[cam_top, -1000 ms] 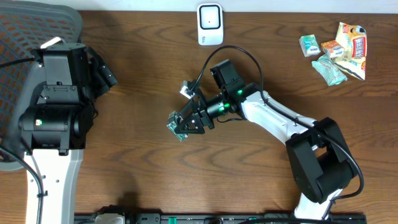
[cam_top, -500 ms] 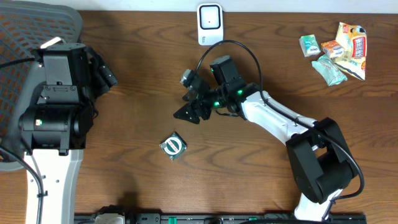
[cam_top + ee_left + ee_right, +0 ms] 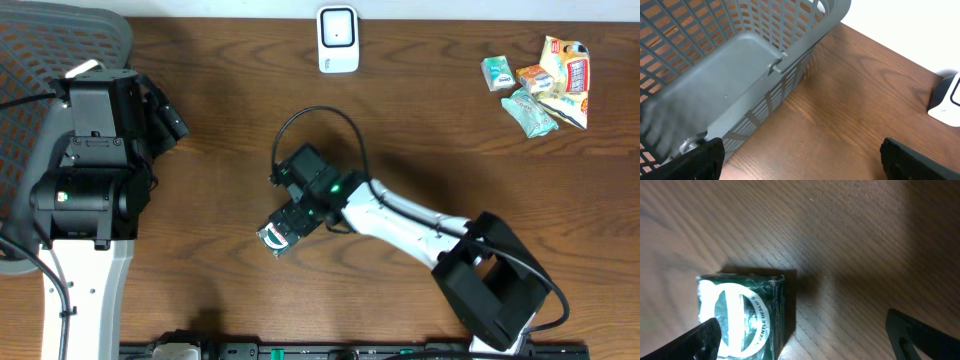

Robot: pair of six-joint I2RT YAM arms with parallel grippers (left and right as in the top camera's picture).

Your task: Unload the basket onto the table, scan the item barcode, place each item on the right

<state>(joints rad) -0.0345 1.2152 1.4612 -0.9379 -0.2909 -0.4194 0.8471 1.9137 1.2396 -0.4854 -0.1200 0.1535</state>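
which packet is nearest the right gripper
The green packet with the white ring, at the right gripper; the other packets cluster in the far corner.

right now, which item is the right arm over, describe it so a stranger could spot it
On the dark brown wooden table, look just left of middle, at the right gripper. There lies a small square dark green packet with a white ring printed on top. It lies alone, far from the pale snack packets in the far right corner.
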